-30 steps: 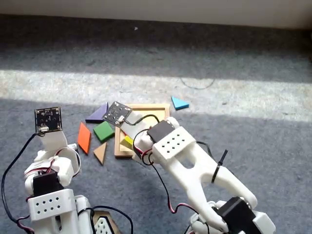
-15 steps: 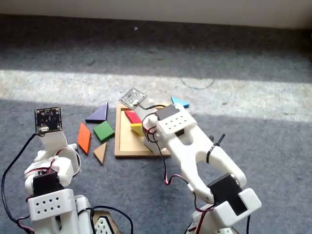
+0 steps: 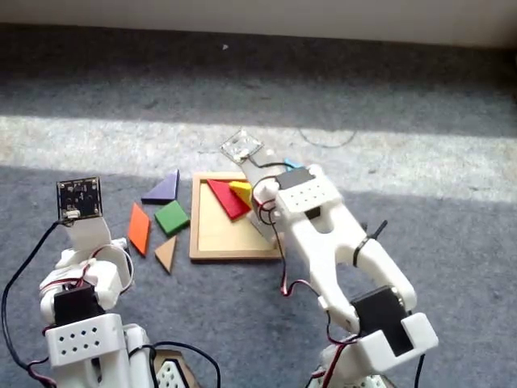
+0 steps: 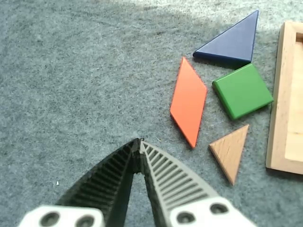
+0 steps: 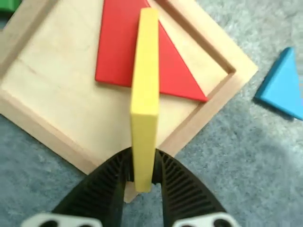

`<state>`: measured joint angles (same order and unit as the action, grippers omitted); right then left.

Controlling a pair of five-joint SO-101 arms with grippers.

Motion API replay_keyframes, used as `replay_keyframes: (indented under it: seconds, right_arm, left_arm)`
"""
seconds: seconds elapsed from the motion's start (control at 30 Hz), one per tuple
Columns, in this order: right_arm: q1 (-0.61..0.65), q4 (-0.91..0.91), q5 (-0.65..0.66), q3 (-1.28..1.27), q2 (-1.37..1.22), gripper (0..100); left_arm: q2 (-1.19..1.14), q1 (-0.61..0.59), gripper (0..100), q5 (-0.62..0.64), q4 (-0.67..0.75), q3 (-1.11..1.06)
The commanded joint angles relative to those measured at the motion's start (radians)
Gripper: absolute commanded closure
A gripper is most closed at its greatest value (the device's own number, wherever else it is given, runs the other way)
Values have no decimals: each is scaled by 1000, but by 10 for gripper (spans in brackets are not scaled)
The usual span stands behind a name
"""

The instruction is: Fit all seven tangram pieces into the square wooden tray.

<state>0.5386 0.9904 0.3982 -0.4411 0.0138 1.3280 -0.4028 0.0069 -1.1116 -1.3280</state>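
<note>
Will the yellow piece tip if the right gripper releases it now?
Probably: the yellow piece is pinched on edge in the right gripper over the red triangle, so it should topple flat. Its thick, straight slab looks rigid.

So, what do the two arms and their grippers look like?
The left arm and right arm are white shells with black motor blocks, rows of small holes and black and red cables. The left gripper and right gripper have dark ribbed fingers on white bases.

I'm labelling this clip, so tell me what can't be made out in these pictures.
Yellow wooden piece: outline unclear; edge-on in the right hand, right wrist view.
Square wooden tray: right side hidden by the right arm, high view.
Light blue wooden triangle: cut off by the edge, right wrist view.
</note>
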Motion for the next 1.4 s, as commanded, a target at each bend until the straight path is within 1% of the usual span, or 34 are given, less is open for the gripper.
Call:
replay_keyframes:
  seconds: [0.0,0.07,0.13,0.27,0.47,0.7,0.77,0.9,1.07,1.13,1.3,1.37]
  right_arm:
    - [19,56,-6,39,150,992]
    - [16,82,6,39,197,992]
    - [13,114,61,39,216,992]
    - [-16,174,114,39,183,992]
    - [-110,174,114,44,93,992]
    - [-124,160,114,45,39,992]
    - [-147,168,115,45,39,992]
    - [-183,209,172,65,50,992]
    - [-189,294,178,97,93,992]
    - [-191,295,178,96,91,992]
    - [-193,292,180,101,-4,992]
    - [-193,292,190,139,-53,992]
  left_arm:
    - [8,-5,992,-5,21,33]
    - [8,-5,992,-5,21,33]
    - [8,-5,992,-5,21,33]
    - [8,-5,992,-5,21,33]
    - [8,-5,992,-5,21,33]
    - [8,-5,992,-5,21,33]
    - [8,-7,992,-5,21,33]
    - [8,-7,992,-5,21,33]
    - [8,-7,992,-5,21,33]
    - [8,-7,992,-5,21,33]
    - [8,-7,992,-5,21,35]
    - [8,-7,992,-5,21,35]
